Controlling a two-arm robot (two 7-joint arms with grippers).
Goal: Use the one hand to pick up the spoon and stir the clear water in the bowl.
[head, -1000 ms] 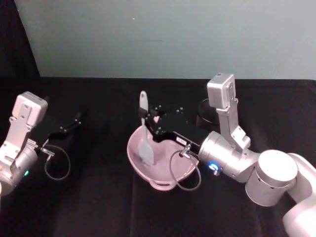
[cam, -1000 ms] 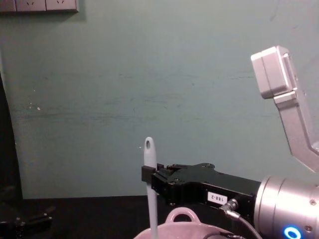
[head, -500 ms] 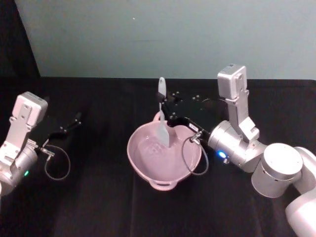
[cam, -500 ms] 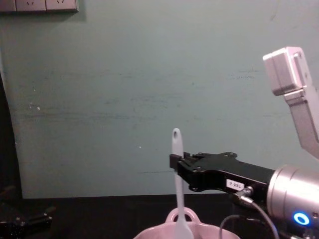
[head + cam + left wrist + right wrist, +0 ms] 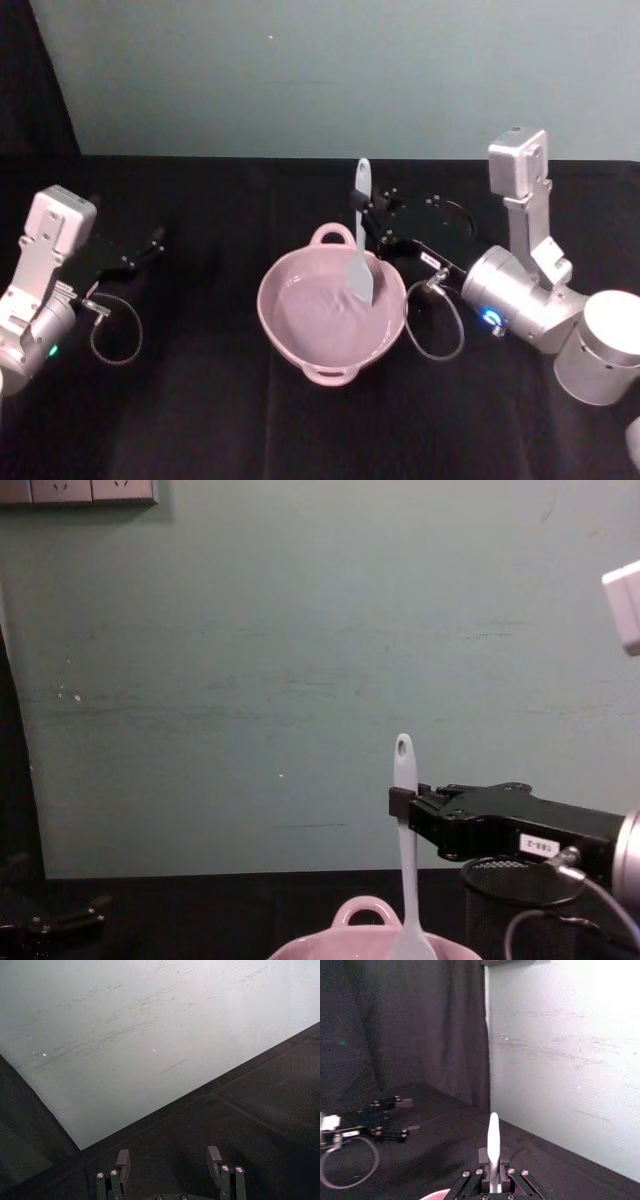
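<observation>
Right hand [image 5: 366, 222], centre-right: jaws clamped on upper handle of spoon [image 5: 361, 275]. Spoon upright, blade down in right side of bowl [image 5: 262, 300], frame centre. Spoon probably light, blade bendy, handle slick; high grip suits stirring. Left hand [image 5: 150, 243] idle far left, jaws apart, empty.

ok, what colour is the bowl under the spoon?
It's a pale pink glossy ceramic bowl, plain, no pattern; head view shows it best.
</observation>
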